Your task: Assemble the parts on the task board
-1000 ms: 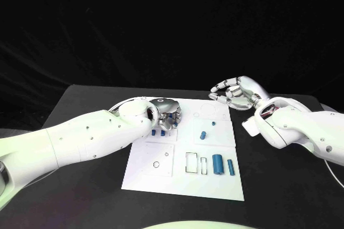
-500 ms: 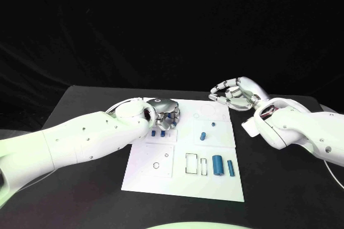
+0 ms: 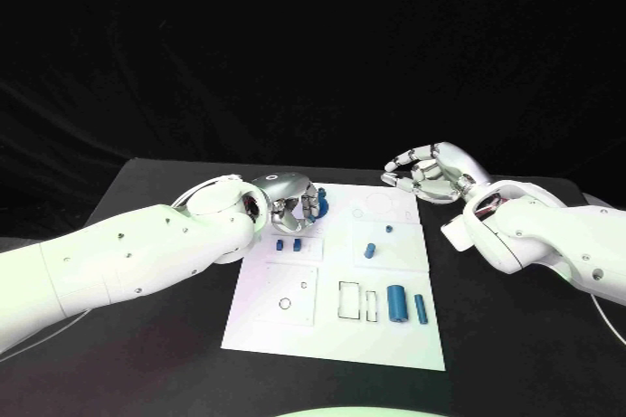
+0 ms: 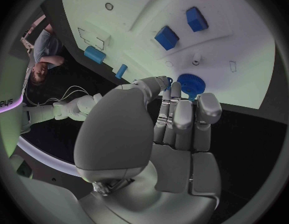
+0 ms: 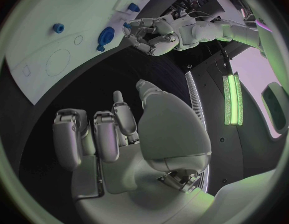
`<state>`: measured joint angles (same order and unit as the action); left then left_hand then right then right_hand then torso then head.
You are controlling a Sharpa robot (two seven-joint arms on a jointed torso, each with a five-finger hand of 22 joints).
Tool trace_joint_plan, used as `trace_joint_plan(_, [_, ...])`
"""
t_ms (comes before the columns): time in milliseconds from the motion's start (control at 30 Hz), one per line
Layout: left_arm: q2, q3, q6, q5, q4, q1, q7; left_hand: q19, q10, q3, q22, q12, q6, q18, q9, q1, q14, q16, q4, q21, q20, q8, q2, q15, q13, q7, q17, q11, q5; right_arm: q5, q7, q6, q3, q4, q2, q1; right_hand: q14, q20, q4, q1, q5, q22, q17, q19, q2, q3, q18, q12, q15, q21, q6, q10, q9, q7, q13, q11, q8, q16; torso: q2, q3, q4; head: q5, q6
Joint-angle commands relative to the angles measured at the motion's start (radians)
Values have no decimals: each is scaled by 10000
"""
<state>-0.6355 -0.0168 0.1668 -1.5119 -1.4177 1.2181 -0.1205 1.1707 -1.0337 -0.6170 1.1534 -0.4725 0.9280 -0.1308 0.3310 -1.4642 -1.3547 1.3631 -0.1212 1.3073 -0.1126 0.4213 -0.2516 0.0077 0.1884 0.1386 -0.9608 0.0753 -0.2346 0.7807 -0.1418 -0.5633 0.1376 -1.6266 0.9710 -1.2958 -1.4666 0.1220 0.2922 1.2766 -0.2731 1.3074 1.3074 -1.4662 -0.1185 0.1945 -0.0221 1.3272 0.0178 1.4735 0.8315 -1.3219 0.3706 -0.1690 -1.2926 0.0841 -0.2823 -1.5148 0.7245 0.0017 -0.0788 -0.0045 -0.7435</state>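
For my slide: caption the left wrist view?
Left hand pinches a small blue part above the white task board.

No readable writing stood on the task board (image 3: 392, 336), on its blue parts (image 3: 396, 302), or on either hand. The board carried only thin outlines, circles and rectangles, with no letters or numbers beside them. In the left wrist view a few dark characters showed on a pale surface at the circle's rim, something like "eys", but they were cut off and too bent to read with any confidence.
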Motion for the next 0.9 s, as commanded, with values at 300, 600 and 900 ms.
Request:
trace_joint_plan(300, [-503,43,-401,840,-68,-4,-131,63,-92,-31,13,66,96,194,3,89,-46,28,18,41,17,-62,-17,9,-24,3,35,3,56,95,-74,71,1,2,5,17,-652,-55,-23,-101,-58,1903,1017,-358,30,-48,-68,-4,-78,-22,4,53,-12,28,-11,-6,-55,35,27,-3,-11,26,8])
trace_joint_plan(600, [-571,40,-523,915,110,-14,-170,60,-97,-29,11,73,99,193,2,93,-43,24,18,40,17,-66,-19,9,-27,3,48,3,57,95,-79,74,1,-1,-9,27,-652,-55,-23,-101,-58,1903,1017,-358,30,-48,-68,-4,-78,-22,4,53,-12,28,-11,-6,-55,35,32,0,20,79,4])
trace_joint_plan(900, [-538,33,-617,962,213,-24,-156,64,-105,-28,16,82,105,194,1,94,-47,28,21,43,17,-73,-20,9,-30,2,40,2,57,95,-81,71,1,-9,-9,31,-652,-55,-23,-101,-58,1903,1017,-358,30,-48,-68,-4,-78,-22,4,53,-12,28,-11,-6,-55,35,34,6,18,82,-8])
